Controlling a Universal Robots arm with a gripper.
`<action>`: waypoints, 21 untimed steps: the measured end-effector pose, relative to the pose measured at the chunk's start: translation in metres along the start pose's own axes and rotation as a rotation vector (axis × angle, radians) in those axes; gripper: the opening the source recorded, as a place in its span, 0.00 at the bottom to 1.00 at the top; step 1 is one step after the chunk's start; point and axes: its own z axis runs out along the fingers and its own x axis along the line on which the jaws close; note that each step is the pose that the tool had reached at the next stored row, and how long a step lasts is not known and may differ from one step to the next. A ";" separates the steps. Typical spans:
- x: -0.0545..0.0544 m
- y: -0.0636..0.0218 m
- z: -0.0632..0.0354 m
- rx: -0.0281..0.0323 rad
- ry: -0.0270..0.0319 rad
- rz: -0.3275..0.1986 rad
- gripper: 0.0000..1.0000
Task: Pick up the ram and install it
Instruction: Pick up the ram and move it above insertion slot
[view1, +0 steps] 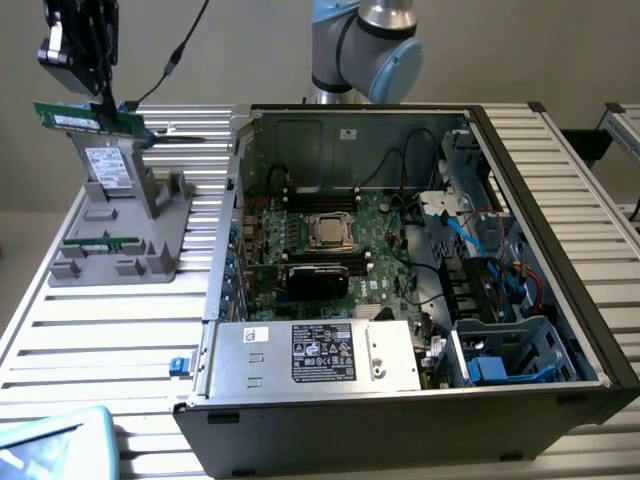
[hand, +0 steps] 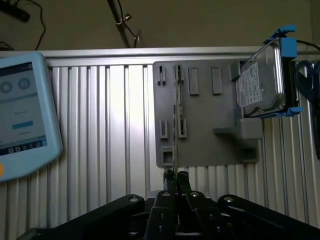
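A: Where's the ram (view1: 85, 118)?

B: At the exterior view's far left. The tool (view1: 104, 104) is clamped on it, above the grey holder (view1: 150, 255) on the surface, just over 1 hard drive (view1: 108, 165).

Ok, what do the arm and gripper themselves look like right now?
The arm has silver-grey metal sections and rounded grey joints with pale blue caps. The gripper is matte black, with angular linkage bars narrowing to slim black jaws. A thin black cable with an inline connector hangs beside it.
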 end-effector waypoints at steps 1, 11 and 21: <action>0.000 -0.0029 -0.0006 0.0001 -0.0001 0.000 0.13; 0.001 -0.0286 -0.0069 0.0003 0.0000 -0.001 0.13; 0.001 -0.0534 -0.0136 0.0019 -0.0003 -0.001 0.13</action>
